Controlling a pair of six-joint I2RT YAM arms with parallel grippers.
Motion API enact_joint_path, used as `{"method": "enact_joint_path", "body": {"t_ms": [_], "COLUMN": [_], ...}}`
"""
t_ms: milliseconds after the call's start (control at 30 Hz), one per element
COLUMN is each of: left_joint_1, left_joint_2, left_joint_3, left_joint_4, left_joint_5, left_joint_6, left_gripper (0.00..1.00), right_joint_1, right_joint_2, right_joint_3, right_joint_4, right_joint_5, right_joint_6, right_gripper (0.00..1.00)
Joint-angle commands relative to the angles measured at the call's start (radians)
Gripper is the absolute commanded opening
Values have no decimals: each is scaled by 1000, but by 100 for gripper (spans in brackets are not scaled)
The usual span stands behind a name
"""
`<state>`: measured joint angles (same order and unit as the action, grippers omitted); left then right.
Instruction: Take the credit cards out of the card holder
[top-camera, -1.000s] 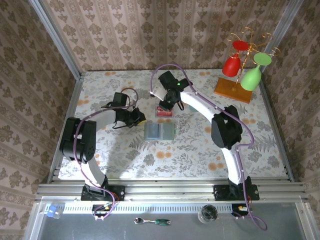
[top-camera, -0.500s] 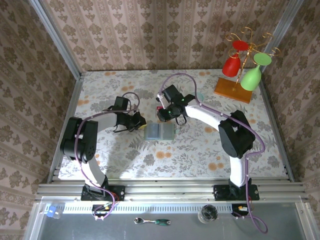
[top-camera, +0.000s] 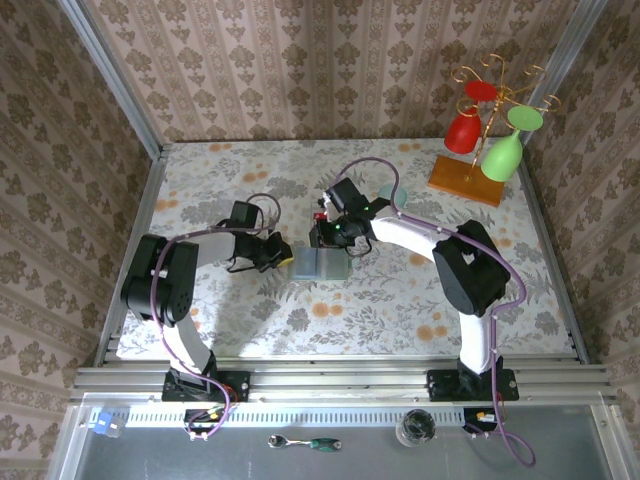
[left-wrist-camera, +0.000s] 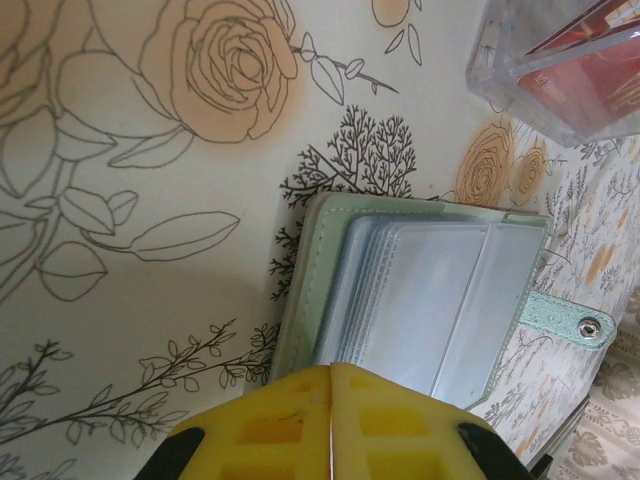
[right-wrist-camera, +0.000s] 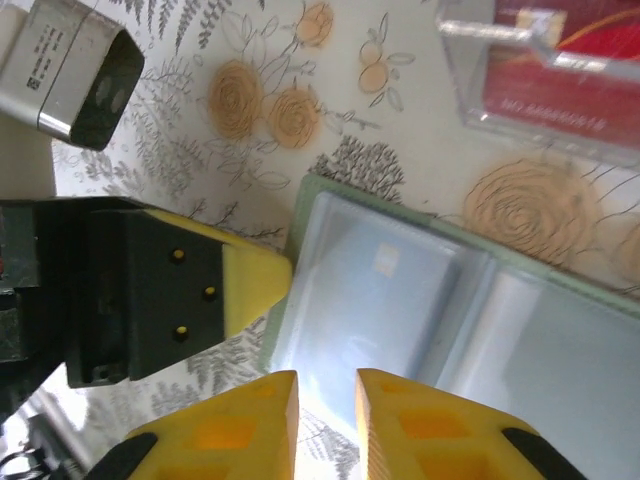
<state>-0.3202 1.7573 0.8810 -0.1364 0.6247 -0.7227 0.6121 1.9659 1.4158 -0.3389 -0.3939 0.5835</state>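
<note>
your left pincer (left-wrist-camera: 330, 372) is pressed shut, nothing showing between its yellow tips. the card holder (left-wrist-camera: 420, 290) lies open on the table just ahead of it, its near edge at the tips. your right pincer (right-wrist-camera: 326, 380) hangs over the holder's clear sleeves (right-wrist-camera: 400, 290) with a narrow gap (nothing held in it). beyond both pincers sits a clear box (left-wrist-camera: 492, 65) with a red card (left-wrist-camera: 585, 75) inside.

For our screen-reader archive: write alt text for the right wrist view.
An open green card holder with clear sleeves lies on a floral tablecloth, the right gripper hovering over it, jaws slightly apart. The left gripper is at its left edge; a clear box of red cards sits beyond.
</note>
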Motion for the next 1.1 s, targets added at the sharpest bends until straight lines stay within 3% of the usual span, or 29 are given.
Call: {"method": "enact_joint_path", "body": {"t_ms": [0,300,1067], "left_joint_1": [-6,-3,2], "left_joint_2": [15,21,30], "left_joint_3": [-8,-10,-2], "left_joint_4": [9,-18,-49], "left_joint_5": [12,12,4], "left_joint_6": [-9,4,16], "left_gripper": [8,8,7], "right_joint_1": [-5,-5,-5], "right_joint_2": [57,98,151], "right_joint_3": [30,10,16], "right_joint_4": [5,65,45], "right_joint_5": [-102,-173,-193], "right_joint_6": [76,143,164], "right_gripper": [26,35,35]}}
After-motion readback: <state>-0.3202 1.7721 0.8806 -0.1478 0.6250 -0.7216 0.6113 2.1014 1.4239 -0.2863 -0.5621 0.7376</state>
